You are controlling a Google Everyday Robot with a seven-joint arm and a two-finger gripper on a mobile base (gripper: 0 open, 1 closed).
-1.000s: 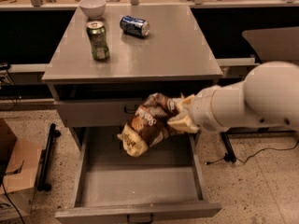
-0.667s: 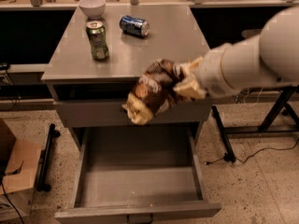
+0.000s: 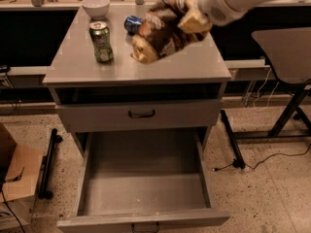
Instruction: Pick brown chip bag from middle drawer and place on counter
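A grey drawer cabinet seen from the front and above. The robot's white arm reaches in from the upper right, and its gripper (image 3: 195, 22) is clenched on the upper right end of the brown chip bag (image 3: 156, 33). The bag hangs tilted from that grip, its loose lower end drooping toward the left, over the middle of the counter (image 3: 189, 64) and nearer the front edge than the rear. It looks to be in the air rather than resting; whether its low end touches the top cannot be told.

A green can (image 3: 101, 41) stands upright near the left edge. A white bowl (image 3: 95, 6) sits at the rear left corner. A blue can (image 3: 130, 23) lies by the rear edge, partly hidden behind the bag.

Below, the middle drawer (image 3: 143, 188) is pulled fully open toward the viewer, holding nothing. The shallower drawer (image 3: 141, 114) above it is shut.

The pick appears done; what remains is lowering the bag onto bare counter, likely to the right of the cans to avoid knocking them, then letting go.
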